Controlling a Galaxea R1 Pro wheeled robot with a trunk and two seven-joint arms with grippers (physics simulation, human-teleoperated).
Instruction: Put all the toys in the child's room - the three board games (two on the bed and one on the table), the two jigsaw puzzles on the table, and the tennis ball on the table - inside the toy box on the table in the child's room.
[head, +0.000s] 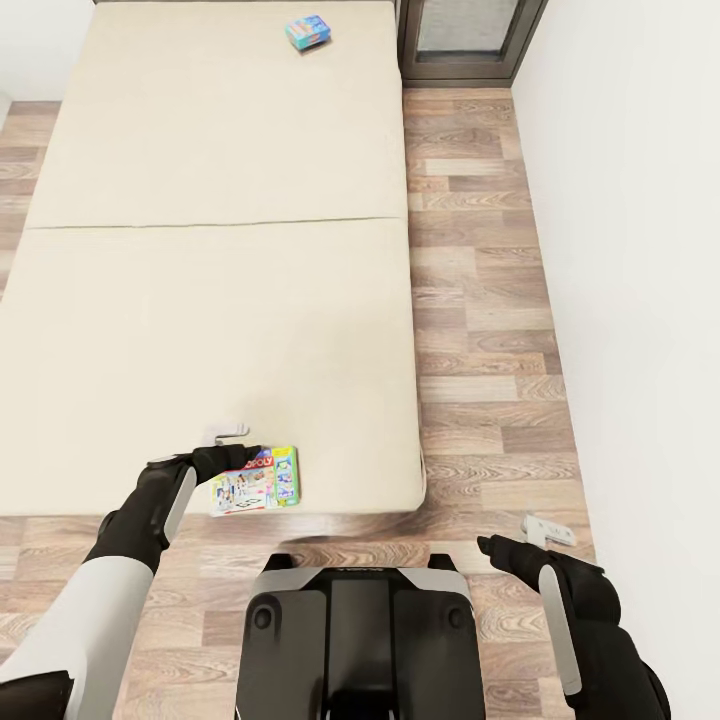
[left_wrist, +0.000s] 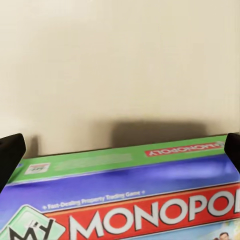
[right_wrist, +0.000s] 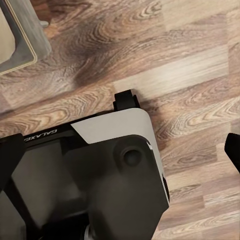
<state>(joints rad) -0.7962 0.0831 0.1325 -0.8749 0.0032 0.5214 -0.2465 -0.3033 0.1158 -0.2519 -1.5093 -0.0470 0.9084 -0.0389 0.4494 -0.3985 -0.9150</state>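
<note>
Monopoly board game (head: 256, 482), green-edged, lies flat on the bed (head: 200, 300) near its edge, directly under the left claw (head: 232, 441), whose spread fingers straddle the box's width without gripping. Far beyond it lies a blue board game (head: 308, 32). Right claw (head: 545, 532) hangs open over the wood floor (head: 480, 300), empty.

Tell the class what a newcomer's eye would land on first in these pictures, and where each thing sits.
The wide beige bed dominates the head view. Two bright board games break it up: a Monopoly box at the near edge, with the left gripper spread open right at it, and a blue box far up near the head end. The right gripper hangs open over the plank floor.
</note>
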